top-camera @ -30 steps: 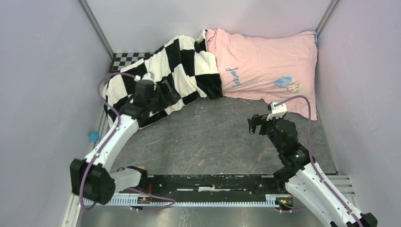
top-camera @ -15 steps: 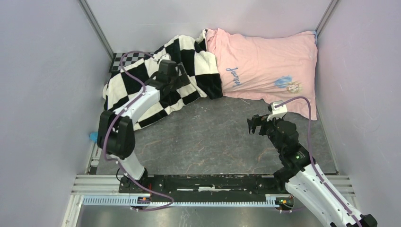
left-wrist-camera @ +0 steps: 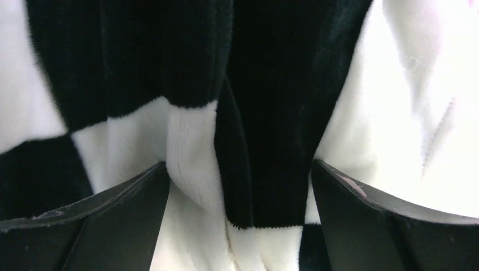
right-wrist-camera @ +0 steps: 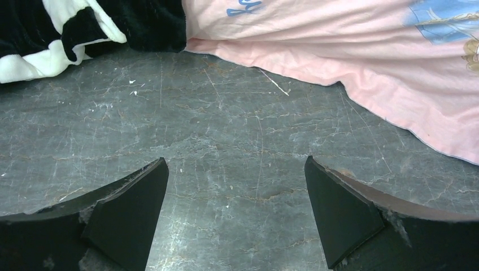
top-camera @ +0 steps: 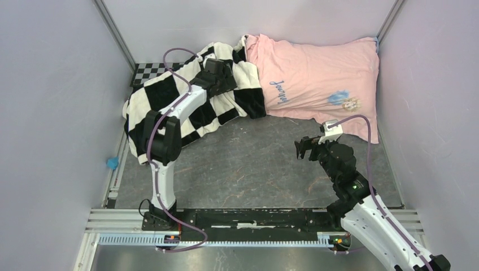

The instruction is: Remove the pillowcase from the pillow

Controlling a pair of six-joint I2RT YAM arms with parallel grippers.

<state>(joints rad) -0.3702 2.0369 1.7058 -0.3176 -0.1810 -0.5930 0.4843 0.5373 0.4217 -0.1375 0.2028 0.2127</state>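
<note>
Black-and-white pillowcase (top-camera: 245, 84) lies bulging, left gripper (left-wrist-camera: 240, 169) spread against its folds

The pillowcase (top-camera: 169, 96) wraps the pillow fully, so no sure part of the pillow shows. In the left wrist view the fabric runs past every edge, and the lower edge cuts off the left gripper (left-wrist-camera: 238, 175). At the upper left of the top view, the checkerboard plate (top-camera: 148, 71) lies partly under the cloth. The blue thing (top-camera: 112, 163) at the left is too small to tell. The lower right corner cuts off the right arm (top-camera: 390, 237).
</note>
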